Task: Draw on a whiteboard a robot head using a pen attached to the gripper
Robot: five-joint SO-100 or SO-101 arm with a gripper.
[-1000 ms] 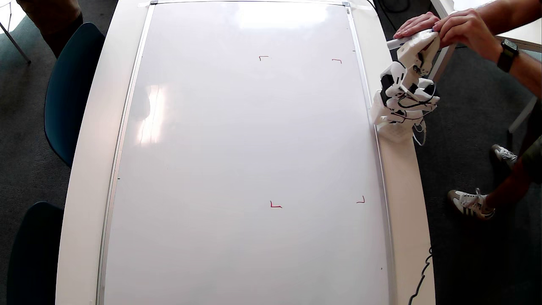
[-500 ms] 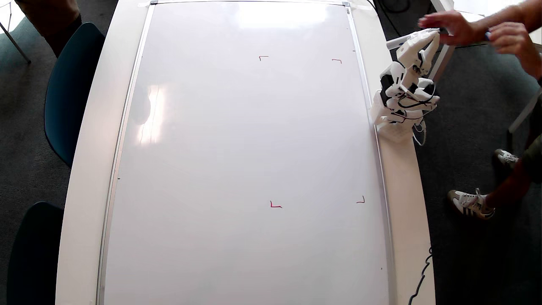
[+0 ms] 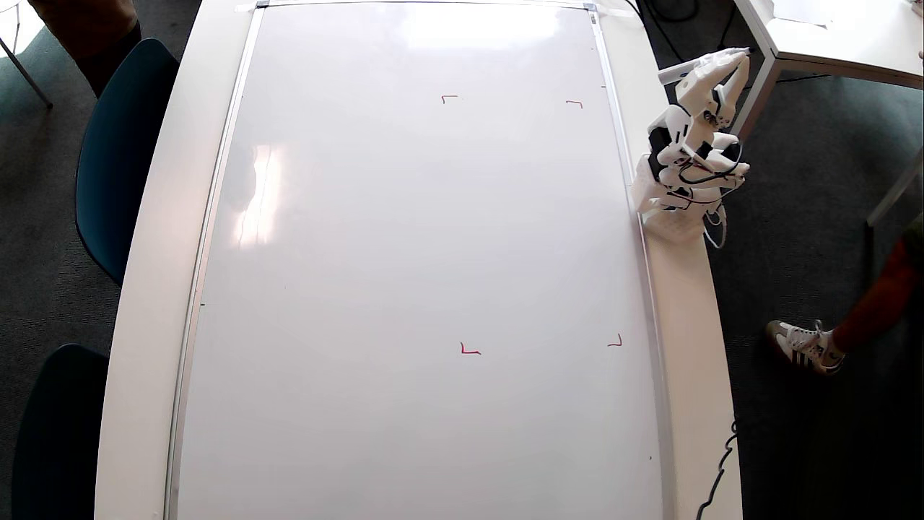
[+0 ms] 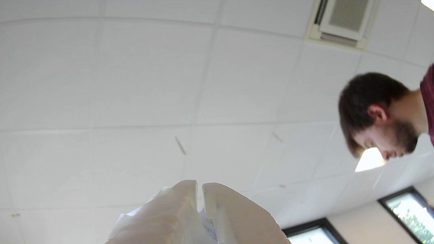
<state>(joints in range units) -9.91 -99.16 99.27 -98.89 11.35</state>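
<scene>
The whiteboard (image 3: pixel 404 253) covers nearly the whole table in the overhead view, blank except for small red corner marks (image 3: pixel 469 350). No robot head shows on it. The white arm sits folded at the board's right edge, off the board. My gripper (image 3: pixel 725 61) points away from the board. A slim white pen (image 3: pixel 675 71) sticks out sideways at its tip. In the wrist view the gripper (image 4: pixel 200 185) aims at the ceiling. Its jaws stand almost together, with something pale blue pinched low between them.
The arm's base (image 3: pixel 671 217) is on the white table rim at the right. Beyond it stand a side table (image 3: pixel 830 36) and a person's leg and shoe (image 3: pixel 801 347); his head (image 4: pixel 373 112) shows in the wrist view. Dark chairs (image 3: pixel 115 144) line the left side. A black cable (image 3: pixel 718 469) hangs at the lower right.
Two hands that were on the gripper and pen have pulled away and left the overhead view. The person has stepped to the right. The arm has not moved.
</scene>
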